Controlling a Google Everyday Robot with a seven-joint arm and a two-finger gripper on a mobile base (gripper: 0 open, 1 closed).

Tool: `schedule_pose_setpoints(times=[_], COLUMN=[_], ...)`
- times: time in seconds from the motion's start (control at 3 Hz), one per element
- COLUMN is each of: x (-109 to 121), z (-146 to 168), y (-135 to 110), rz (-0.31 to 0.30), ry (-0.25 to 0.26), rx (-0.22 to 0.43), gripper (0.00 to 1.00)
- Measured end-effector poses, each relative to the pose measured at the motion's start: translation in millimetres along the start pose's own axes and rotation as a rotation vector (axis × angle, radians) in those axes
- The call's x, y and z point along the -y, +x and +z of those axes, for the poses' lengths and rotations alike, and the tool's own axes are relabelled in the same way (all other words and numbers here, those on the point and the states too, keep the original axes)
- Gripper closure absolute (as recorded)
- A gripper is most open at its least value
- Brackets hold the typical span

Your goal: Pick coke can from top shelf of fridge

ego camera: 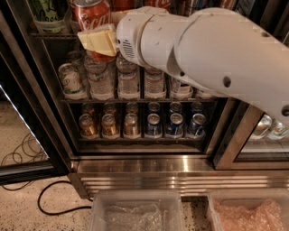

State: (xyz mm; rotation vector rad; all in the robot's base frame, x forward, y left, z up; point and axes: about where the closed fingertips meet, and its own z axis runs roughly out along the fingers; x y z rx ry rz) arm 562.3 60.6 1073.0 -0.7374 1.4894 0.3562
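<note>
The red coke can [92, 16] with white script shows at the top left, in front of the top shelf [47, 35] of the open fridge [149, 164]. My gripper [98, 40], on the big white arm coming in from the right, is shut on the coke can. One pale yellow finger [97, 43] lies across the can's front. The can's red lower end [103, 57] hangs before the water bottles. The can's top is cut off by the frame edge.
Water bottles [128, 81] fill the middle rack. Gold-brown cans [109, 125] and blue cans [175, 124] stand on the lower rack. A green-labelled drink [45, 11] stands left of the coke can. Two clear plastic bins [135, 212] and a black cable [49, 203] lie on the floor.
</note>
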Motion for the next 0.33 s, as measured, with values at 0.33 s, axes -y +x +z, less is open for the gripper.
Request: schedule_pose_setpoints(times=[0.33], x=[0.0], z=[0.0], y=[0.0], rz=[0.000], ry=[0.000], rx=[0.000], gripper=[1.00])
